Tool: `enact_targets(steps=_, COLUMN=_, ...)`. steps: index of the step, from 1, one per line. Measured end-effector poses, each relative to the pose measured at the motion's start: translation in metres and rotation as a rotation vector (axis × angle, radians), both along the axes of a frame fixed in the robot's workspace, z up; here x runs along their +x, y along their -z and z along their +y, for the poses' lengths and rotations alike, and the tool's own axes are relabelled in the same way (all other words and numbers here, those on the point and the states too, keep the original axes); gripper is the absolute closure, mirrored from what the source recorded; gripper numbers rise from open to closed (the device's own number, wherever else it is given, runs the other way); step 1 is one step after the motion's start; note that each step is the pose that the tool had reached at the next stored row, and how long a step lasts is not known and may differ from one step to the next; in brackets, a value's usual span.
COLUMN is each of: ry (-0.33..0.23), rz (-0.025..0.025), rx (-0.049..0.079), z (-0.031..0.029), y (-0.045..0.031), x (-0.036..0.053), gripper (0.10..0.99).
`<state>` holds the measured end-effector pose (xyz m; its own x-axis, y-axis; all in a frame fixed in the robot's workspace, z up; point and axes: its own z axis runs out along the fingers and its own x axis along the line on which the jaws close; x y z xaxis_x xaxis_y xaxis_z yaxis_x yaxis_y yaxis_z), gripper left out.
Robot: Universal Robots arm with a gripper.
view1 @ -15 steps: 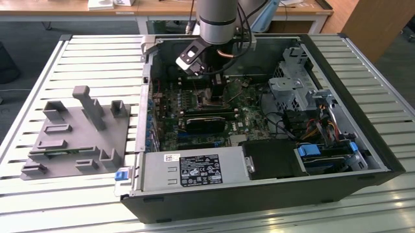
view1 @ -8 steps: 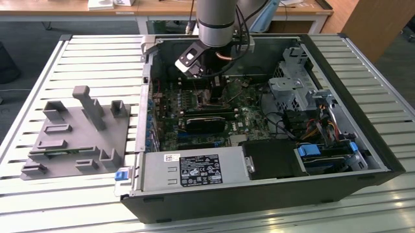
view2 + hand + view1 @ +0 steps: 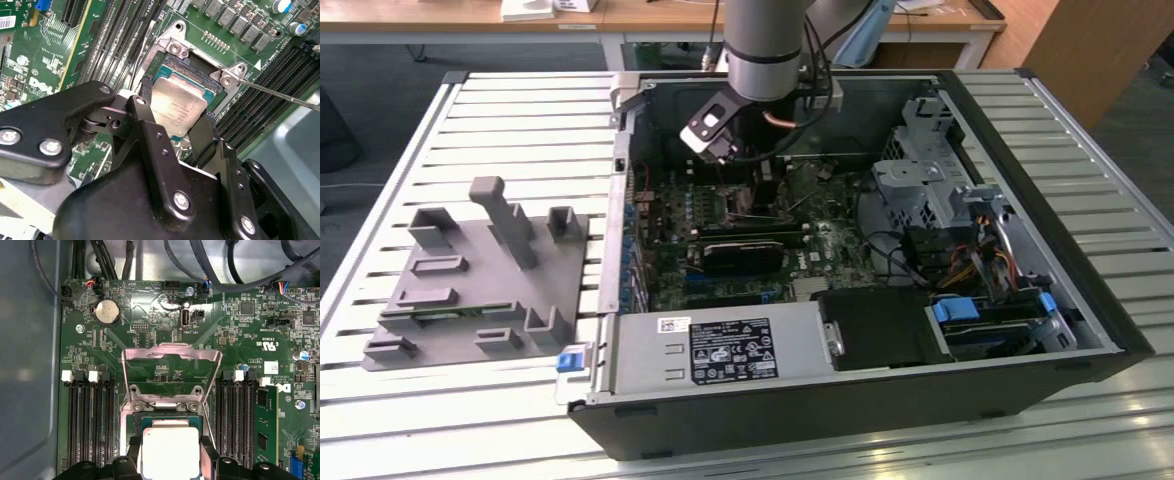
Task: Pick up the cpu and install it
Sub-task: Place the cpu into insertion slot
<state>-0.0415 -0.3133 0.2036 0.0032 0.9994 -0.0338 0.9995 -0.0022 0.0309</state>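
Slatted bench (image 3: 480,120) under everything, and the open computer case (image 3: 854,400) lies on it, taking up the middle and the edge on the exterior view's right. The grey fixture plate (image 3: 467,290) with its upright posts sits near the bench's edge on the exterior view's left, well apart from me. I'm reaching down inside the case over the green motherboard (image 3: 165,305). The metal load plate (image 3: 172,357) stands flipped up, the socket (image 3: 200,67) lies open, and my gripper (image 3: 175,117) has a finger against each side of the cpu (image 3: 177,107), clamped on it right over that socket; seated or not, I can't tell.
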Motion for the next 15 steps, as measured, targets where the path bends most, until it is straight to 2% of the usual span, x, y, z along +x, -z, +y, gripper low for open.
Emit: enact_targets(steps=15, ry=0.000, rz=0.0000, rx=0.000, z=0.0040, y=0.0065, x=-0.0012, gripper=0.545)
